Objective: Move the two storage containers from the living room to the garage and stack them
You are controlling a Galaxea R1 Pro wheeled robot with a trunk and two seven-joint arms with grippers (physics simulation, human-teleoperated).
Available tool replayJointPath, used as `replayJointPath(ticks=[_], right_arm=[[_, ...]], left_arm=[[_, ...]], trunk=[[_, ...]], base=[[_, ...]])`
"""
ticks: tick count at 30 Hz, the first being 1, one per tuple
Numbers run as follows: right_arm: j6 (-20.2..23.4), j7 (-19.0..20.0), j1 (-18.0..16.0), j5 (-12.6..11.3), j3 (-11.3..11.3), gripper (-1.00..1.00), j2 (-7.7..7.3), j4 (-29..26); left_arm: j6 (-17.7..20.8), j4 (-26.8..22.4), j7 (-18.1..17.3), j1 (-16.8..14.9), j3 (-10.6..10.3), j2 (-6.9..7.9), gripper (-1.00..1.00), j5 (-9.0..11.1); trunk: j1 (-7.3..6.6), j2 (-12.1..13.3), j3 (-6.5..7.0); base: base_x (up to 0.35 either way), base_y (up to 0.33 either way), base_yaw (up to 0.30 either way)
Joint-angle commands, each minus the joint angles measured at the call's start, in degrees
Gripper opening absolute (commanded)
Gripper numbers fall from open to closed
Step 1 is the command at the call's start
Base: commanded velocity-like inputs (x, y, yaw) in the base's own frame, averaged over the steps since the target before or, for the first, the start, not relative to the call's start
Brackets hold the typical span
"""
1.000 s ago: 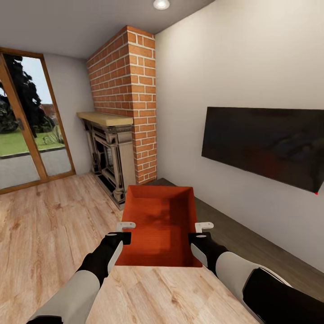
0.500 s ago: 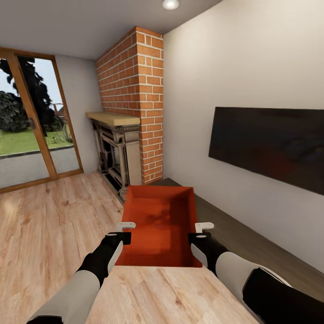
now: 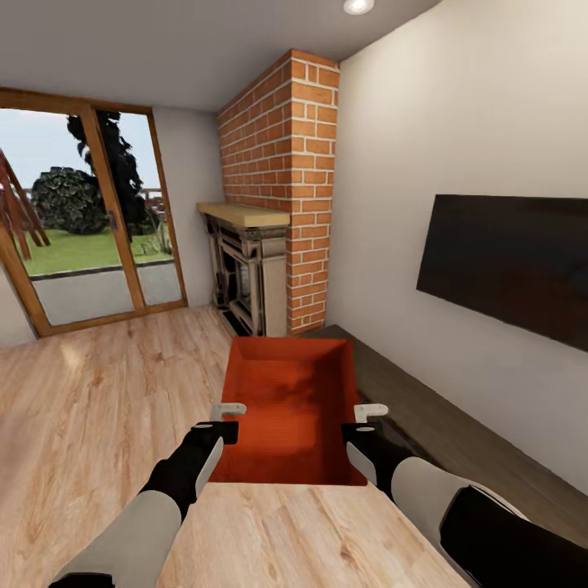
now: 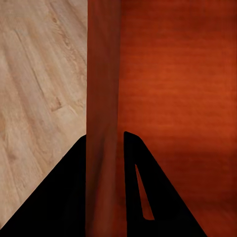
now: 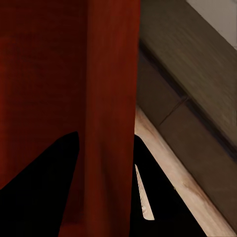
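One orange-red storage container hangs in front of me in the head view, above the living room's light wood plank floor. My left gripper is shut on its left wall, one finger on each side. On the opposite wall my right gripper is shut the same way. The bin is empty and level.
A brick chimney with a dark fireplace stands ahead. A black wall TV hangs on the right wall above a low dark bench. Glass patio doors are at the far left.
The whole view has swung left: chimney and TV slid right and more of the patio doors shows. The container and both grippers kept their place in the picture.
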Motion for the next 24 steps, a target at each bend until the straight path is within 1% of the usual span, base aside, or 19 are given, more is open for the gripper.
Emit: replayJointPath(ticks=[1, 24], right_arm=[[-2.85, -0.15, -0.02, 1.18, 2.90, -1.00, 0.10, -1.82], [-2.83, -0.14, -0.02, 1.25, 2.91, -1.00, 0.10, -1.82]], left_arm=[[0.30, 0.10, -0.04, -0.01, 0.34, -0.96, -1.00, 0.14], [0.30, 0.10, -0.04, -0.01, 0.34, -0.96, -1.00, 0.14]], trunk=[[0.02, -0.06, -0.05], [0.02, -0.06, -0.91]], base=[[0.000, 0.000, 0.275], [0.000, 0.000, 0.273]])
